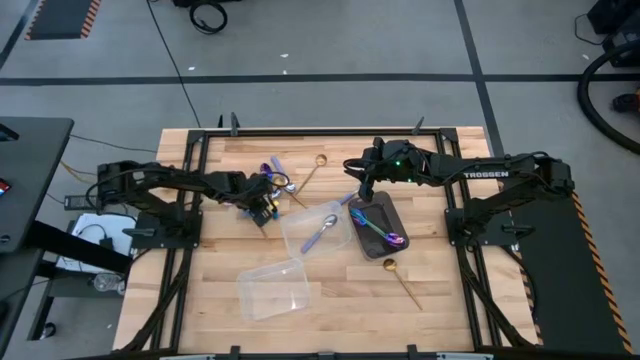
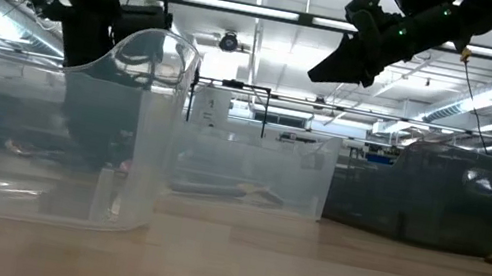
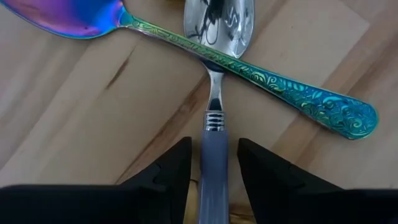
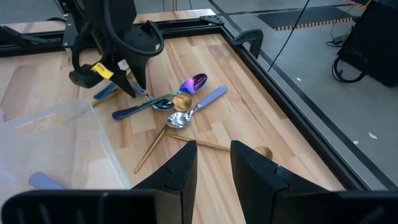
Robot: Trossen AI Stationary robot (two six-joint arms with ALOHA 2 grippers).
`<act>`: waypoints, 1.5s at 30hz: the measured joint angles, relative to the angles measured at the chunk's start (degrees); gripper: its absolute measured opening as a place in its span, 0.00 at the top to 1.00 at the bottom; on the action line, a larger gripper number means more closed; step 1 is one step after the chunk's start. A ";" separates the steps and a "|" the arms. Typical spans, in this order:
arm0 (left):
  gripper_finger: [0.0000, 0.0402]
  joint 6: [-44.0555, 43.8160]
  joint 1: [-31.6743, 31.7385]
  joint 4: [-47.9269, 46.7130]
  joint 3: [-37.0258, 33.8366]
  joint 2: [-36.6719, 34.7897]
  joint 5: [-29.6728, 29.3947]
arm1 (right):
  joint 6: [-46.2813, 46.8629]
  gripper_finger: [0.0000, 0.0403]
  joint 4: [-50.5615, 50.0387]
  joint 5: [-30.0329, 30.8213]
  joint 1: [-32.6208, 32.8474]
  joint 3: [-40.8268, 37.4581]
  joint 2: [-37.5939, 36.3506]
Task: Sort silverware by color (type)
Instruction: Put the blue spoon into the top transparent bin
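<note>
- Silverware (image 4: 180, 102) lies mostly in a crossed pile on the table (image 1: 220, 260), right at the left gripper (image 3: 214, 146) and ahead of the right gripper (image 4: 213, 149).
- In the pile we count more than five pieces, among them two silver spoons with lilac handles, one iridescent spoon (image 3: 249, 78) and two gold spoons.
- The left gripper sits low over the pile. Its jaws are apart and straddle the handle of one silver spoon (image 3: 213, 168), with a thin gap on each side and no grip yet.
- The iridescent spoon crosses over that spoon's neck just ahead of the fingertips.
- The second silver spoon (image 4: 208, 99) lies on the far side of the pile from the left gripper.
- One gold spoon (image 4: 158, 140) has its bowl in the pile. Another lies just before the right gripper.
- The right gripper hangs above the table with its jaws narrowly apart and nothing between them.
- Just beside it is one dark tray (image 1: 388, 205) holding iridescent pieces (image 1: 380, 230). We cannot count them.
- Another gold spoon (image 1: 400, 278) lies on the wood past the tray.
- There are two clear containers. One lies between the grippers and holds one more silver spoon (image 1: 322, 232). The other (image 1: 275, 290) lies in front of it.
</note>
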 joint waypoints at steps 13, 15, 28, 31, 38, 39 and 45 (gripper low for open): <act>0.80 -0.01 -0.02 -0.56 -0.09 0.93 0.24 | -0.05 0.74 -0.11 0.00 0.00 0.00 0.00; 0.86 -0.01 -0.02 -0.62 -0.09 0.93 0.26 | -0.07 0.74 -0.11 0.00 0.00 0.00 0.00; 0.86 -1.54 -1.59 -1.73 -0.56 -6.42 -4.20 | -0.51 0.74 -1.28 -0.57 0.00 0.00 -0.02; 0.86 -2.00 -1.53 -3.18 -0.54 -8.75 -4.39 | -1.20 0.74 -0.98 -0.58 0.04 0.00 -0.02; 0.86 -2.57 -1.57 -2.62 -0.45 -12.32 -4.72 | -1.16 0.74 -0.94 -0.92 0.04 0.00 -0.02; 0.86 -2.57 -1.57 -2.34 -0.44 -12.63 -4.61 | -1.16 0.74 -0.92 -0.92 0.04 0.00 -0.02; 0.86 -3.05 -1.59 -2.02 -0.44 -12.84 -0.80 | -1.14 0.74 -0.75 -0.97 0.04 0.00 -0.02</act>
